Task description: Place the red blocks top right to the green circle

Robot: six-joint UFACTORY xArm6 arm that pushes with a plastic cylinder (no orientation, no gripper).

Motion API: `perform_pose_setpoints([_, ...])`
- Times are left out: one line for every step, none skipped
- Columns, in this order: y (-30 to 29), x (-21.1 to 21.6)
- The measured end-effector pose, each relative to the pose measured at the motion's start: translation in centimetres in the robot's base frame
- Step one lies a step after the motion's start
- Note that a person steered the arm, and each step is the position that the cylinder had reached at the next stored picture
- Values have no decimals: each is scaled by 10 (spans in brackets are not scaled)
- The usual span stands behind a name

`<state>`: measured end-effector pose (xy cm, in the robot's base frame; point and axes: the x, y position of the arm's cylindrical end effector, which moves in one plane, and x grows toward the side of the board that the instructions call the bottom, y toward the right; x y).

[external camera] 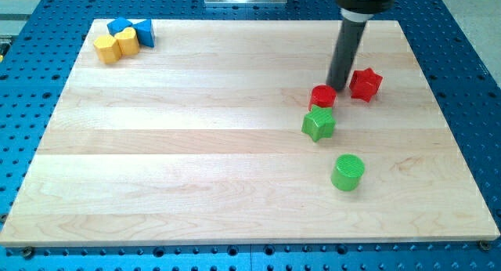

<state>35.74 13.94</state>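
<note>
A green circle (pixel 347 171) sits at the view's lower right of the wooden board (pixel 196 146). A green star (pixel 318 124) lies up and left of it. A red cylinder (pixel 323 96) touches the green star's top edge. A red star (pixel 365 84) lies to the right of the red cylinder, apart from it. My tip (pixel 339 86) is the lower end of the dark rod and rests between the two red blocks, just at the red cylinder's upper right edge.
At the board's top left corner sit a blue block (pixel 120 26), a blue triangular block (pixel 145 32), a yellow block (pixel 106 48) and a yellow block (pixel 127 42), bunched together. A blue perforated table surrounds the board.
</note>
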Motion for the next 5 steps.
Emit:
perform_pose_setpoints([41,-1])
perform_pose_setpoints([52,27])
perform_pose_setpoints([0,-9])
perform_pose_setpoints([-73,-11])
perform_pose_setpoints([-70,34])
